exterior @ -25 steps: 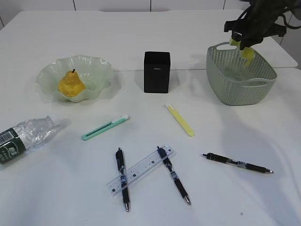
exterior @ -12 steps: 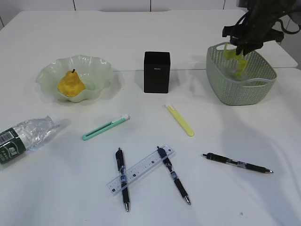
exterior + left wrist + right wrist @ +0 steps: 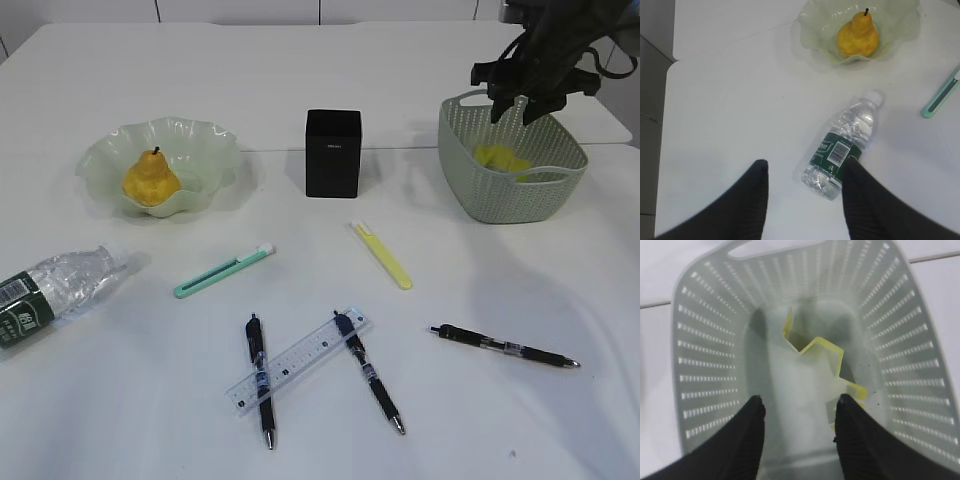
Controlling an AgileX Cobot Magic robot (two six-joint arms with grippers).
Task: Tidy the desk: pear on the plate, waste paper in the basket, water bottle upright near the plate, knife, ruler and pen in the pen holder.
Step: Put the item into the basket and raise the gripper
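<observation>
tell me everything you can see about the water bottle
The water bottle is small, of clear, ribbed and crinkled plastic, with a dark green label bearing a white barcode and a white cap. It lies on its side on the white desk, not upright, cap pointing toward the wavy green plate but apart from it. Near the desk's left edge, it touches only the tabletop. The left gripper hovers open above its base, not gripping it.

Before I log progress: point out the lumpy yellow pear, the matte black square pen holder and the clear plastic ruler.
Lumpy yellow pear (image 3: 151,182), exterior view, middle of its body.
Matte black square pen holder (image 3: 333,153), exterior view, front face.
Clear plastic ruler (image 3: 299,361), exterior view, mid-length.
</observation>
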